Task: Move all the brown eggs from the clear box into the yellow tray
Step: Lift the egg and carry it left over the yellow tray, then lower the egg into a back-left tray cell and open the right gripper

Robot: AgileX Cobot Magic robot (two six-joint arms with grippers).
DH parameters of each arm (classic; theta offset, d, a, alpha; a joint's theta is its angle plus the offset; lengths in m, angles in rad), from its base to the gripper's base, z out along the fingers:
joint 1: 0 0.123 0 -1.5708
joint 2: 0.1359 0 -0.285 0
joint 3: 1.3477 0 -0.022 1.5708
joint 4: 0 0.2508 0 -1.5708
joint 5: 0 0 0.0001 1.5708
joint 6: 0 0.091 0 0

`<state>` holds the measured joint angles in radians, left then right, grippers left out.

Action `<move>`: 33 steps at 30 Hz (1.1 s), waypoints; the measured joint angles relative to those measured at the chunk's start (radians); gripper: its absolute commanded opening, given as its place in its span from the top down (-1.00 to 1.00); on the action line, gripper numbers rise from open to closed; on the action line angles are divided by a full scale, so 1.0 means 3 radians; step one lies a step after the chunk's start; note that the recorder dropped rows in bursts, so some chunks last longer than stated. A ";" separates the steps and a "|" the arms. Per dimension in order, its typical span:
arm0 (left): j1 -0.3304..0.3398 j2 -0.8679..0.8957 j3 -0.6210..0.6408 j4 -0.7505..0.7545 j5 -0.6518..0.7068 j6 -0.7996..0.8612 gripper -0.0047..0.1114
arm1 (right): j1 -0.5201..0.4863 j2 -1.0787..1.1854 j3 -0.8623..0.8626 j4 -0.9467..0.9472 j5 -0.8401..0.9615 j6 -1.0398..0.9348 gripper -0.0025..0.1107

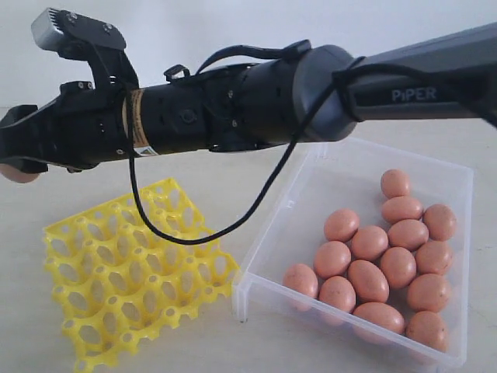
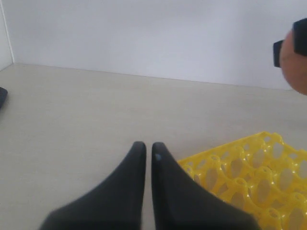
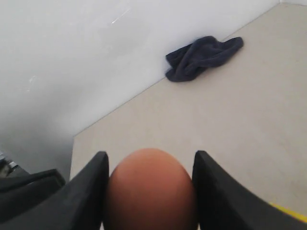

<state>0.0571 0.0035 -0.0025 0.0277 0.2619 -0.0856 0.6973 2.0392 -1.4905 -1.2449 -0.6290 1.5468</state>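
The right gripper (image 3: 151, 160) is hanging above the left side of the surface (image 1: 31, 342), its fingers (image 3: 88, 187) clasping one brown egg (image 3: 149, 191) left of the yellow tray (image 1: 132, 272). The left gripper (image 2: 145, 151) is hovering by the tray's edge, its fingers pressed together and empty. Just beside the tray, on its right, the clear box (image 1: 276, 221) is holding the other brown eggs (image 1: 369, 280).

The surface (image 1: 23, 210) is pale beige, matte and flat. The yellow tray (image 1: 132, 272) rests directly on it. The clear box (image 1: 268, 233) sits just beside the tray. A dark crumpled cloth (image 3: 204, 57) lies well apart from the tray, against the white wall (image 3: 72, 48).
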 measured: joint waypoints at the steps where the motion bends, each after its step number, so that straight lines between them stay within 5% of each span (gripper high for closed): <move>1: 0.0000 0.0000 0.0000 0.0000 0.0000 0.0000 0.85 | 0.0000 0.0061 -0.0078 -0.0009 0.0044 0.0000 0.96; 10: 0.0000 0.0000 0.0000 0.0000 0.0000 0.0000 0.85 | 0.0000 0.0563 -0.0534 -0.0020 0.0193 -0.0422 0.96; 33: 0.0000 0.0000 0.0000 0.0000 0.0000 0.0000 0.85 | 0.0000 0.1165 -0.0571 0.0225 0.0273 -0.1326 0.96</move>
<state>0.0571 0.0035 -0.0025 0.0277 0.2619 -0.0856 0.6973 2.3885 -1.6618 -1.1774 -0.5470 1.1490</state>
